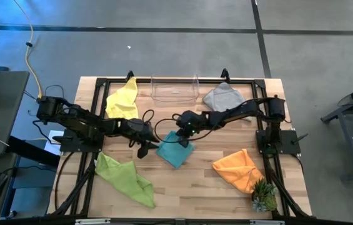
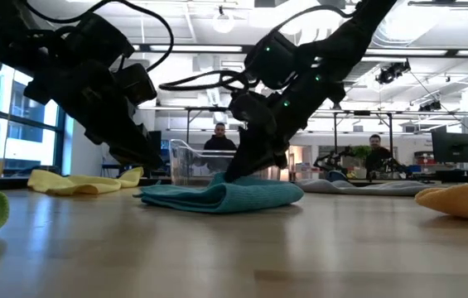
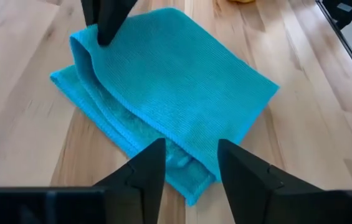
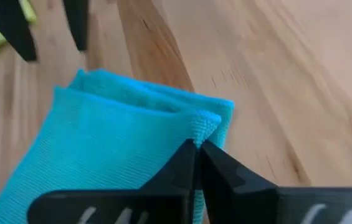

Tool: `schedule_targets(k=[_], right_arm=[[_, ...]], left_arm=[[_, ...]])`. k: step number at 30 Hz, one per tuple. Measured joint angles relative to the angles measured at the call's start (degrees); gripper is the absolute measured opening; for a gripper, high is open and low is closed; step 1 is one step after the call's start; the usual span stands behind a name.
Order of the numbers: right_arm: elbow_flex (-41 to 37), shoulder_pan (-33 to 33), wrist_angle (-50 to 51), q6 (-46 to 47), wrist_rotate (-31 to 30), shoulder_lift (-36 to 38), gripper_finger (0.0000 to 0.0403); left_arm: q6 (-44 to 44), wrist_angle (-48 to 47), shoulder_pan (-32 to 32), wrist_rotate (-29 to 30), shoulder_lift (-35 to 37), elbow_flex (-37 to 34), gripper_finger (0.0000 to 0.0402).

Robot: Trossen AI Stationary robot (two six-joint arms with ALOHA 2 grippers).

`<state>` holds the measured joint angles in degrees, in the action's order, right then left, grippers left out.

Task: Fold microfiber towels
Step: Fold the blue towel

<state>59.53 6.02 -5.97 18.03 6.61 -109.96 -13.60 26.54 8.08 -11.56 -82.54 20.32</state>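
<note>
I have the teal towel (image 1: 176,149) lying folded over on the table (image 1: 195,187) near its middle, and I place everything from it. My right gripper (image 4: 195,147) is down on the towel's edge toward the bin (image 1: 174,89), its fingers pressed together with a pinch of the doubled cloth between the tips. My left gripper (image 3: 190,163) sits just beside the towel on the side toward the yellow towel (image 1: 122,100), jaws apart with nothing between them, the tips over the towel's near hem; from the low view I cannot tell if they touch the cloth. The upper layer lies across the lower one, which shows as a strip along one side. The lime towel (image 1: 125,178) lies rumpled well apart toward the front left corner, the orange towel (image 1: 240,170) well apart toward the front right with the plant (image 1: 264,197) just beyond it, and the grey towel (image 1: 222,97) beside the bin at the far edge.
</note>
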Motion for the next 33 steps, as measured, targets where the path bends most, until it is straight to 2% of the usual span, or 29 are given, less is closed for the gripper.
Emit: schedule_targets(k=[5, 13, 16, 22, 33], right_arm=[[0.0, 0.0, -1.5, 1.2, 0.0, 0.6, 0.0009], [0.0, 0.1, -2.6, 0.2, -0.9, 0.9, 0.0002], [0.0, 0.1, -3.0, -0.3, -1.6, 0.9, 0.0002], [0.0, 0.0, -3.4, -1.6, -1.6, 0.9, 0.0001], [0.0, -0.1, -3.6, -3.0, -1.6, 0.9, 0.0]], left_arm=[[-2.6, -1.0, -1.1, 0.1, 0.0, 0.0, 0.0138], [-8.3, -2.6, -4.9, 1.1, 0.0, 0.0, 0.0188], [-9.4, -2.7, -6.5, 3.7, -0.8, 0.0, 0.0193], [-12.7, -3.2, -6.5, 4.1, -3.6, 1.7, 0.0165], [-13.0, -6.8, -6.6, 3.7, -10.0, 8.0, 0.0121]])
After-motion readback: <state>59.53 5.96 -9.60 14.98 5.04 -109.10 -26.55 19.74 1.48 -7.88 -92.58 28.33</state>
